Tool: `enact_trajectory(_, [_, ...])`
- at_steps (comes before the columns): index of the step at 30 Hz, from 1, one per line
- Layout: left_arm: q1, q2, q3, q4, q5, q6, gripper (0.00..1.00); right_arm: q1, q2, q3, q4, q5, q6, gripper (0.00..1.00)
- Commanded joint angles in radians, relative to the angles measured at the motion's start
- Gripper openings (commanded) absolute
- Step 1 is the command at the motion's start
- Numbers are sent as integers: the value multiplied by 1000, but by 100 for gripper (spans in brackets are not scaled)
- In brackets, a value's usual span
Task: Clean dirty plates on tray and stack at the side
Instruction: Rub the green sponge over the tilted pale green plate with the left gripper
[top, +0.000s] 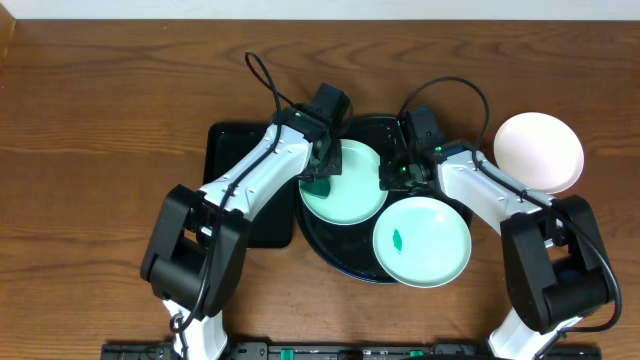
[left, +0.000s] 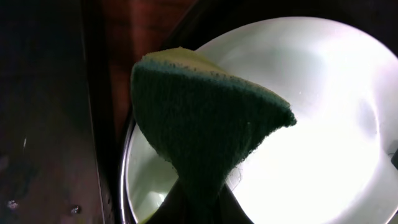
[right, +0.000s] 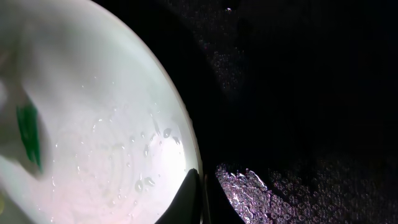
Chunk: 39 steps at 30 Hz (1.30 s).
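Observation:
Two mint plates lie on the round black tray (top: 352, 270). The rear mint plate (top: 352, 190) is wet. My left gripper (top: 320, 180) is shut on a green sponge (left: 199, 118) and holds it at that plate's left side (left: 323, 99). My right gripper (top: 392, 176) is shut on the plate's right rim (right: 112, 137), one finger on each side of the edge. The front mint plate (top: 425, 240) bears a green smear (top: 398, 240). The white plate (top: 540, 150) sits on the table right of the tray.
A rectangular black tray (top: 232, 150) lies left of the round tray, under my left arm. Water drops cover the round tray's floor (right: 298, 186). Bare wooden table surrounds both trays.

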<state>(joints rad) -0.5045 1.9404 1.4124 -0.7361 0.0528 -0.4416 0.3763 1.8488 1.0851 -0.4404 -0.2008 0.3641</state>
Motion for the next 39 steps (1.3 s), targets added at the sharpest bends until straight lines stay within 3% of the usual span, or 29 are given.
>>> enact_trajectory(1, [1,1,-5,-6,-13,-2,7,5,15,-2,4,-9,2,1])
enact_trajectory(7, [1,1,-5,9,-13,-8,7,5,15,-2,5,-6,2,1])
enact_trajectory(21, [1,1,-37,25,-48,-154,7,5,15,-2,5,-6,2,1])
enact_trajectory(39, [1,36,-103,80,-60,-156,7,5,15,-2,6,-5,2,1])
